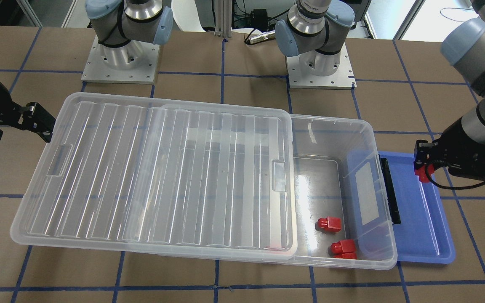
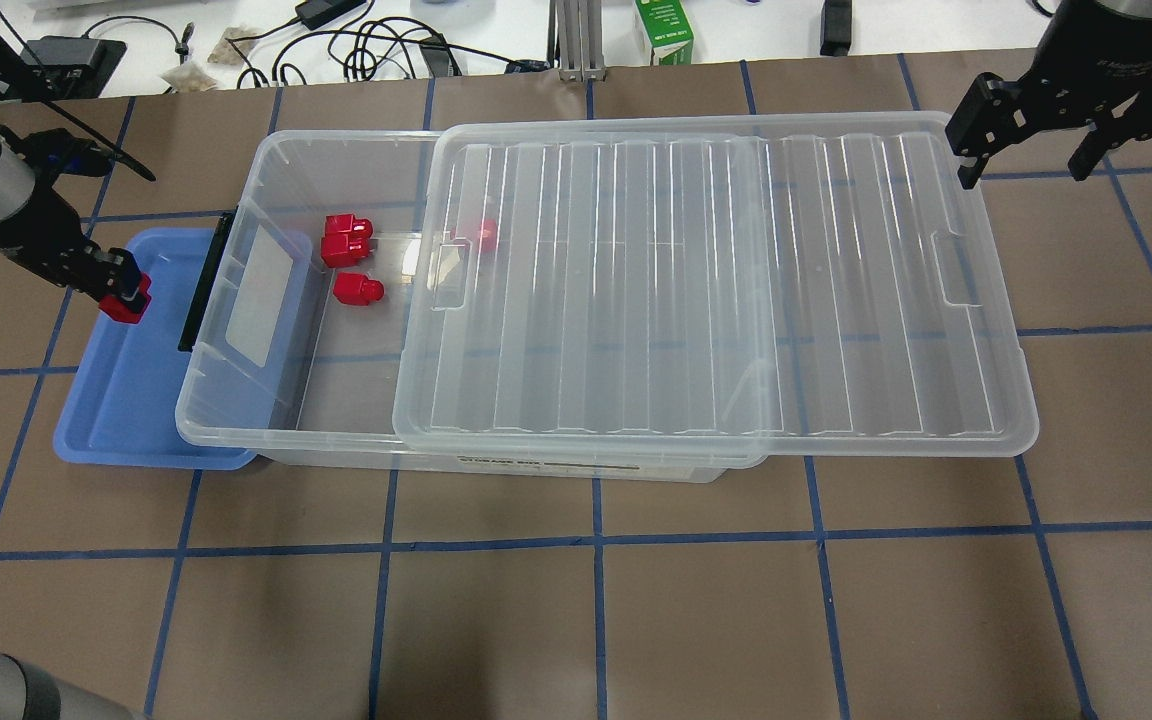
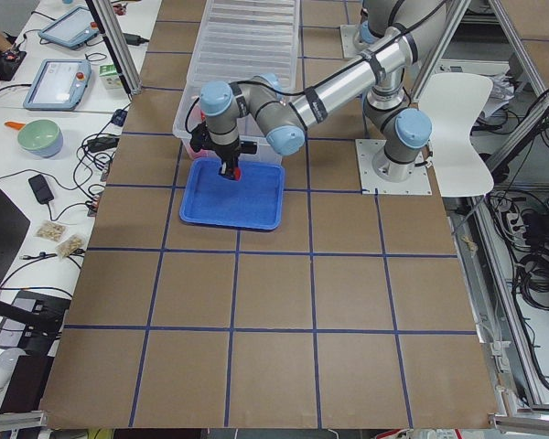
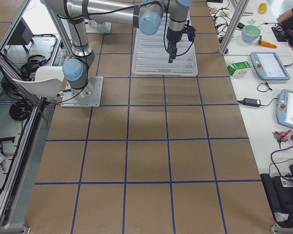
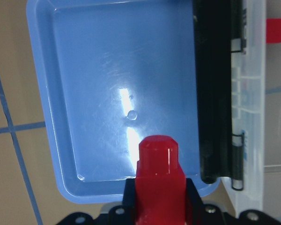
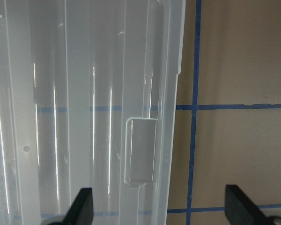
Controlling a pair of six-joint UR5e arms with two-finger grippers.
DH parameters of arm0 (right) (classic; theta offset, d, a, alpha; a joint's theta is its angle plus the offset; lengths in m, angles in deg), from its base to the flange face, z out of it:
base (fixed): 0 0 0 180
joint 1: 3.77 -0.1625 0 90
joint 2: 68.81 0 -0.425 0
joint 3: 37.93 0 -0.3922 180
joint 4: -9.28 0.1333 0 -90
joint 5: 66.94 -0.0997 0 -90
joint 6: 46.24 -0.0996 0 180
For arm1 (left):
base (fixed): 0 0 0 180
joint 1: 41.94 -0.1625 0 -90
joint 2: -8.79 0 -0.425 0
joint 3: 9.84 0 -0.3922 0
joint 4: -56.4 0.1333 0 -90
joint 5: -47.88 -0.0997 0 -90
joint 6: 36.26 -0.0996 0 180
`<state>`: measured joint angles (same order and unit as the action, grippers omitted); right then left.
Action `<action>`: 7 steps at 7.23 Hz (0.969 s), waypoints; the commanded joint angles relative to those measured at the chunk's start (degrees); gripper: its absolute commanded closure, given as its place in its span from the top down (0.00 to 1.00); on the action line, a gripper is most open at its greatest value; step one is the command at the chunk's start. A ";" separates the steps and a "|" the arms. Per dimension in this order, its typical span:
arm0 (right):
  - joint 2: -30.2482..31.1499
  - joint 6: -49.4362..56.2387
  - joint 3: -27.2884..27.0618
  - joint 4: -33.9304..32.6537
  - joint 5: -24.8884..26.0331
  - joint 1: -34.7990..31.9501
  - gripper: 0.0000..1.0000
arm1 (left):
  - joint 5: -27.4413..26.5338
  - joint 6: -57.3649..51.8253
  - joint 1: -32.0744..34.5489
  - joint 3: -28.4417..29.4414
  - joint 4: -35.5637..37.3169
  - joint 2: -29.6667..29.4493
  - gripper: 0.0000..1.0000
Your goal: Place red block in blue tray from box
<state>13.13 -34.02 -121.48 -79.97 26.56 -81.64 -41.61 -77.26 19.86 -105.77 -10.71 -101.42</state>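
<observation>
— Red block (image 2: 123, 305): where was it located?
— It was held clamped in the left gripper (image 2: 122, 296), above the blue tray (image 2: 126, 410) and near the tray's outer rim. It was not in contact with the tray floor.
— And the box (image 2: 236, 425)?
— It was seen just beside the tray, with its lid (image 2: 696, 290) offset so that the end nearest the tray was uncovered. Other red blocks (image 2: 356, 289) lay on its floor. The right gripper (image 2: 1024, 170) was spread wide and empty at the lid's far end.
</observation>
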 commanded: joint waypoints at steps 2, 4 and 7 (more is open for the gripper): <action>-1.16 -0.08 -0.21 -0.31 1.16 1.13 1.00 | 1.50 -1.89 -0.89 -0.40 6.19 -7.46 0.00; -1.96 0.70 -3.18 -1.87 1.86 3.76 1.00 | 1.07 -1.71 -0.89 -0.49 6.37 -8.44 0.51; -4.51 0.71 -6.52 -3.55 3.54 9.92 1.00 | 0.54 0.04 -0.55 0.65 4.02 -6.17 0.96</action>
<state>9.55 -33.14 -126.33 -82.88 30.06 -73.59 -40.83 -78.09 19.04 -105.72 -5.20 -108.91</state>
